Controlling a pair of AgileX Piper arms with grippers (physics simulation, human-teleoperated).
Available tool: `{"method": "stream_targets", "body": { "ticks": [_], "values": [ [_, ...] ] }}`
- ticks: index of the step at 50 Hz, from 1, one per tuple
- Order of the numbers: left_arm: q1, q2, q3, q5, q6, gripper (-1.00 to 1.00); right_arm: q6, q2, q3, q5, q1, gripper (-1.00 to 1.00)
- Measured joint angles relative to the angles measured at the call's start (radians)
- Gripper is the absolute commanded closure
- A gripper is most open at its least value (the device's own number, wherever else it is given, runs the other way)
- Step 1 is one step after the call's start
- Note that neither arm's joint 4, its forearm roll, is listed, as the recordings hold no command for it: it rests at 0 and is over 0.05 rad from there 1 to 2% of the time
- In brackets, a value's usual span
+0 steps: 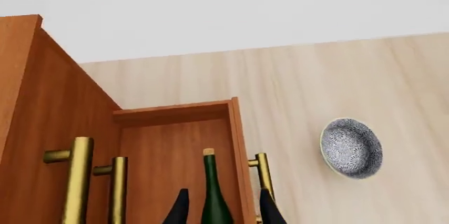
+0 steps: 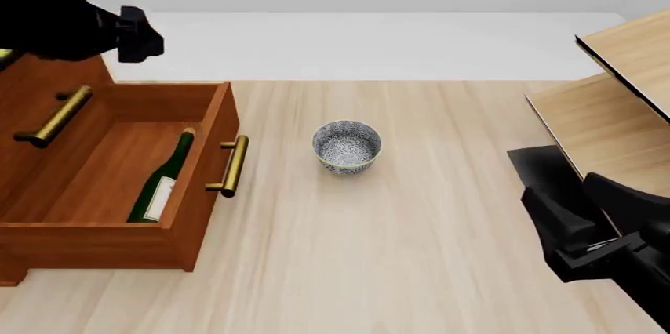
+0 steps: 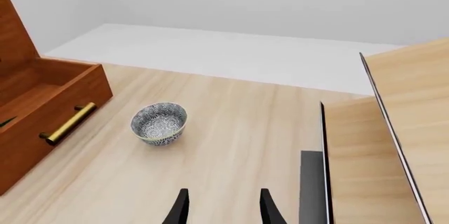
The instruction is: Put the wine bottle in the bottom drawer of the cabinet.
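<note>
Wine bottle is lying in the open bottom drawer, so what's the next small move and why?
Probably push the bottom drawer shut by its handle. The wine bottle already lies inside, free of the open left gripper, which hangs above.

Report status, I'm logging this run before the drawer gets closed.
Left pincer open, empty, above drawer. Right pincer open, idle. Dark green glass wine bottle lying in open reddish-brown wooden bottom drawer. Nothing in the way.
</note>
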Motion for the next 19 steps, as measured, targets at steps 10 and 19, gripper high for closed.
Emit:
{"method": "stream_targets", "body": {
  "ticks": [10, 19],
  "values": [
    [-0.024, -0.179, -0.022, 0.129, 0.016, -1.0, -0.001, -0.022, 0.0, 0.017, -0.001, -1.0],
    [-0.032, -0.333, -0.028, 0.238, 0.029, -1.0, -0.003, -0.046, 0.0, 0.036, -0.003, -1.0]
  ]
}}
